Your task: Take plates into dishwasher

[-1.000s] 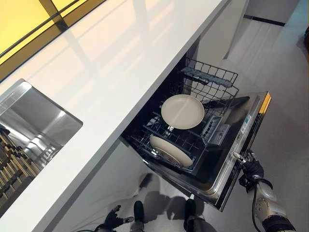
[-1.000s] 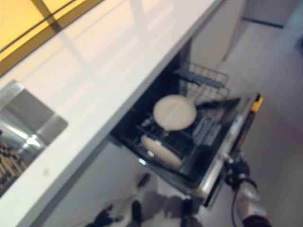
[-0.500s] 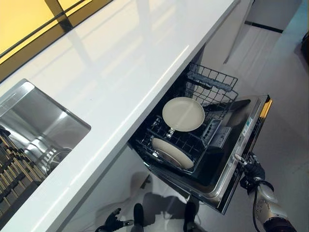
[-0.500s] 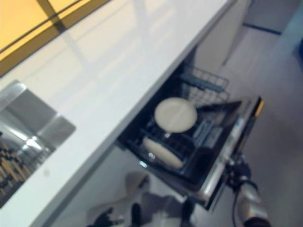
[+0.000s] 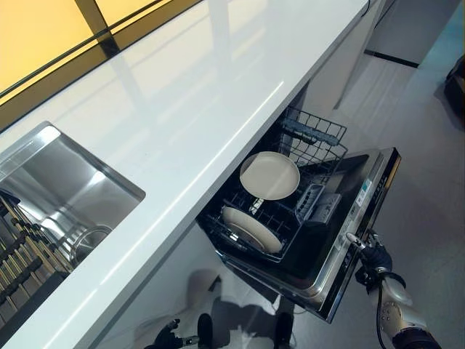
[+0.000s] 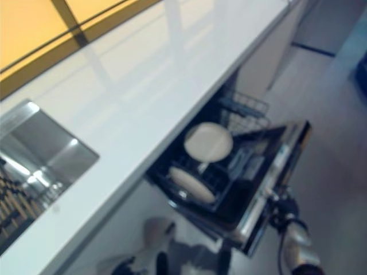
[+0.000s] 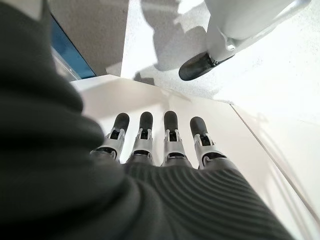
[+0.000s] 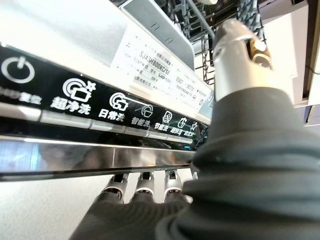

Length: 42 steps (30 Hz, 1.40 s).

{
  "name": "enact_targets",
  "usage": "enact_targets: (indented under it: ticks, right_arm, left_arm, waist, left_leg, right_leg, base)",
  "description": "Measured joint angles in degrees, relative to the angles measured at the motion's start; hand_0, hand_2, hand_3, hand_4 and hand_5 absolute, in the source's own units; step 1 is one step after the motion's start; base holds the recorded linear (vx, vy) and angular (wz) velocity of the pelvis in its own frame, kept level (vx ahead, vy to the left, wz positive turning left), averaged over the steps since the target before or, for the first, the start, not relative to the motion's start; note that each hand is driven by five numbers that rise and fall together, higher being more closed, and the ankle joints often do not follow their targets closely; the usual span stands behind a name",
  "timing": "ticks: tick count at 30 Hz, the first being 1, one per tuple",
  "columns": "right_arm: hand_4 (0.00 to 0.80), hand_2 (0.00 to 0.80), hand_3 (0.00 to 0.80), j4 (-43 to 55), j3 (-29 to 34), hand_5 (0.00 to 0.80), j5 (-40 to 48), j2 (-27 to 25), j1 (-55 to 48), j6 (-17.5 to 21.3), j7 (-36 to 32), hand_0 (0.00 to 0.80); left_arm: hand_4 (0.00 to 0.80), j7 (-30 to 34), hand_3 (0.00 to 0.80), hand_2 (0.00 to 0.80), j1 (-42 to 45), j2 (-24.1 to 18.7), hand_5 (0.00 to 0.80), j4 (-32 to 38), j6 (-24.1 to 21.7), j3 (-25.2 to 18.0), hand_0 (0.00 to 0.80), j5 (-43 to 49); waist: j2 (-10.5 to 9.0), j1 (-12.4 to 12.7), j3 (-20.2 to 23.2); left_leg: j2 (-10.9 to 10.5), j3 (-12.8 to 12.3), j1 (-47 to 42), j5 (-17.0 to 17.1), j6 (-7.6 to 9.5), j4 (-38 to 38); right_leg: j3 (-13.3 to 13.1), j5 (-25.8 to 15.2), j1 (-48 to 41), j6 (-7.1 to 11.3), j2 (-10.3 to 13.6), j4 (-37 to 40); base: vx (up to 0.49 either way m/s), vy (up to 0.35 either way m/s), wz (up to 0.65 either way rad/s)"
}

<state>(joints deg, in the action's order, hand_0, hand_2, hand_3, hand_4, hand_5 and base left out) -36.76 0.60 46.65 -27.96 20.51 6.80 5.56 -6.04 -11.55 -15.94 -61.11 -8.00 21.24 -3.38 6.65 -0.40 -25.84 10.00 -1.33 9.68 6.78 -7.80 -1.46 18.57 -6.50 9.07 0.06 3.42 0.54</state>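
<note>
While I scan from the left edge, I see a steel sink [image 5: 69, 189] with brushed, shiny walls sunk into a smooth white counter [image 5: 211, 94] that reflects pale window bars. In the sink stands a dark slatted rack [image 5: 22, 254]. Low down, my left hand [image 7: 155, 137] hangs near the floor; its wrist view shows the silver, dark-tipped fingers [image 7: 169, 131] straight and side by side, holding nothing.

Under the counter's edge the dishwasher [image 5: 312, 240] is open, its door [image 5: 363, 211] dropped down, with a dark wire basket [image 5: 269, 211] pulled out. Two round cream plates sit in it: one plate [image 5: 269, 175] stands tilted near the back, the other plate [image 5: 251, 229] leans nearer the front.

Farther right, my right hand [image 5: 367, 256] is at the door's top edge. Its wrist view shows the fingers [image 8: 145, 187] tucked under the glossy black control strip [image 8: 90, 117] and the thumb [image 8: 235, 55] over the top, open against the door. That strip carries white icons with small characters beneath; I do not read them out.
</note>
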Motion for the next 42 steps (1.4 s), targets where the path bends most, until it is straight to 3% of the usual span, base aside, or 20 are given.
enact_targets:
  ticks: [8, 15, 19, 28, 33, 36, 42]
  right_arm:
    - [0.0, 0.0, 0.0, 0.58, -0.91, 0.0, -0.03, 0.11, -0.67, 0.02, 0.02, 0.0]
    - [0.0, 0.0, 0.0, 2.1, -1.32, 0.0, -0.98, 0.42, -1.05, 0.0, -0.03, 0.0]
    - [0.0, 0.0, 0.0, 2.67, -1.77, 0.0, -1.03, 1.12, -1.01, 0.02, -0.26, 0.0]
    - [0.0, 0.0, 0.0, 2.91, -4.99, 0.0, -1.05, 3.28, 5.32, -0.11, -3.86, 0.0]
    - [0.0, 0.0, 0.0, 4.07, -7.97, 0.0, -1.69, 8.45, 7.3, -0.58, -6.51, 0.0]
    - [0.0, 0.0, 0.0, 3.88, -7.82, 0.0, -2.04, 8.93, 5.92, -0.86, -6.21, 0.0]
    - [0.0, 0.0, 0.0, 3.55, -7.82, 0.0, -2.3, 8.92, 5.68, -0.86, -6.21, 0.0]
  left_arm:
    - [0.0, 0.07, 0.0, 0.0, 1.06, 0.02, 0.0, -0.61, -0.04, -0.21, 0.0, 0.35]
    - [0.0, 0.66, 0.0, 0.0, 3.25, 0.04, 0.0, -1.18, -0.06, -0.52, 0.0, 0.32]
    - [0.0, 1.03, 0.0, 0.0, 4.79, 0.0, 0.0, -1.31, -0.01, -2.07, 0.0, 0.35]
    - [0.0, 1.03, 0.0, 0.0, 6.31, -1.1, 0.0, -1.25, 0.46, -2.92, 0.0, 0.38]
    - [0.0, 1.01, 0.0, 0.0, 6.77, -2.33, 0.0, -1.19, 0.94, -2.9, 0.0, 0.4]
    - [0.0, 1.0, 0.0, 0.0, 7.34, -3.99, 0.0, -1.31, 1.03, -2.93, 0.0, 0.41]
    - [0.0, 0.85, 0.0, 0.0, 7.13, -4.88, 0.0, -1.2, 1.02, -4.58, 0.0, 0.42]
  waist:
    - [-0.29, 1.27, 2.52]
    - [-0.99, 3.2, 4.93]
    - [-2.4, 5.29, 7.02]
    - [-5.05, 9.48, 9.52]
    - [-6.6, 11.05, 10.36]
    - [-8.29, 10.7, 10.91]
    - [-9.32, 10.79, 10.81]
  left_leg:
    - [-0.38, 0.11, -0.15, 0.07, 0.14, -0.1]
    - [-1.19, 2.17, -0.02, 0.14, 0.26, -0.08]
    - [-1.56, 4.72, 0.33, 0.16, 0.29, 0.03]
    - [-2.18, 7.2, 0.92, 0.26, 0.42, 0.34]
    - [-2.5, 8.27, 0.84, 0.3, 0.48, 0.33]
    - [-3.13, 8.33, 0.66, 0.13, 0.8, 0.39]
    - [-3.68, 8.25, 0.79, -0.09, 1.11, 0.75]
  right_leg:
    - [0.83, -1.0, -1.14, 0.24, 0.3, 1.83]
    - [1.3, -1.0, -1.6, 0.25, 0.64, 1.88]
    - [2.71, -0.9, -2.2, 0.16, 0.64, 2.01]
    - [4.52, -0.88, -3.73, 0.55, 0.74, 3.01]
    - [5.79, 0.59, -5.84, 1.62, 0.84, 3.16]
    - [5.79, 1.4, -6.49, 2.23, 1.39, 2.88]
    - [5.77, 1.61, -6.49, 2.33, 2.0, 2.74]
  base:
    - [0.104, 0.051, 0.02]
    - [0.129, 0.026, 0.06]
    - [0.156, -0.007, 0.15]
    - [0.097, -0.005, 0.16]
    - [0.074, -0.017, 0.36]
    - [0.058, 0.001, 0.21]
    - [0.025, 0.008, 0.01]
